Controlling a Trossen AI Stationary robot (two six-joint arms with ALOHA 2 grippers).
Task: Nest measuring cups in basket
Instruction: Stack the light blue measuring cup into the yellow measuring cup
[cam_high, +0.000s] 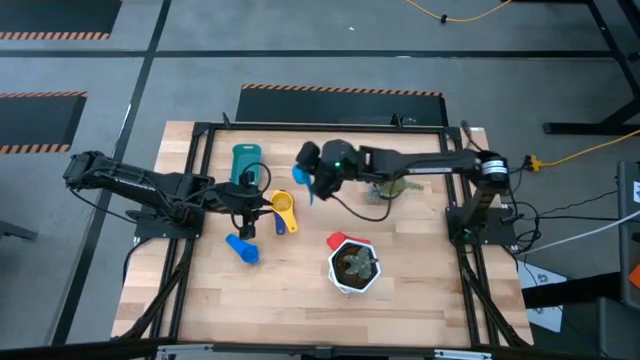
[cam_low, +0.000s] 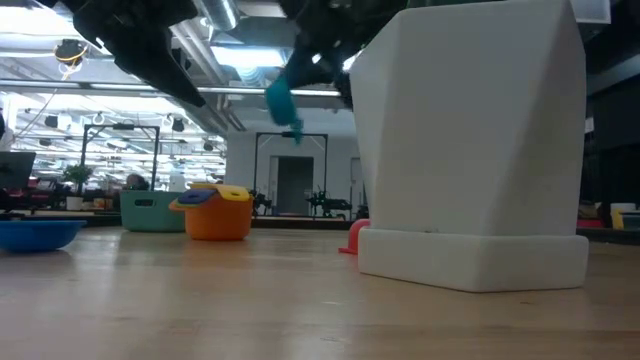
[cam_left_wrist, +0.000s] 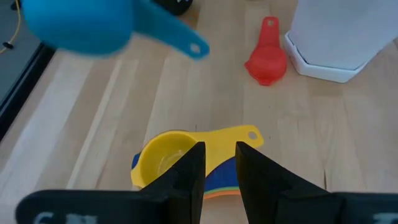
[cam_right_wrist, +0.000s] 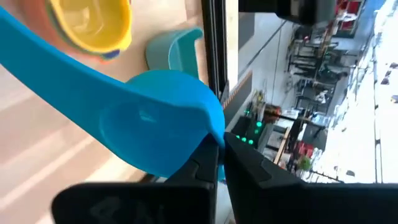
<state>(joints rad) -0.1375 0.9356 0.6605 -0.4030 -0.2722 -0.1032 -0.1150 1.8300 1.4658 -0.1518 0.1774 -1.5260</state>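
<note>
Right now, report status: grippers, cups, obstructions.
Right gripper shut on light blue cup, raised. Left gripper slightly parted over yellow-topped stack. Basket unobstructed; white pot off to the side.

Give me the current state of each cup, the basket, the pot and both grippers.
light blue cup: lifted off the table, held by its rim
right gripper: shut on the light blue cup
left gripper: slightly open, empty, above the stack
yellow cup: on top of the nested stack
dark blue cup: loose on the table
red cup: lying beside the pot
basket: upright
white pot: upright
</note>
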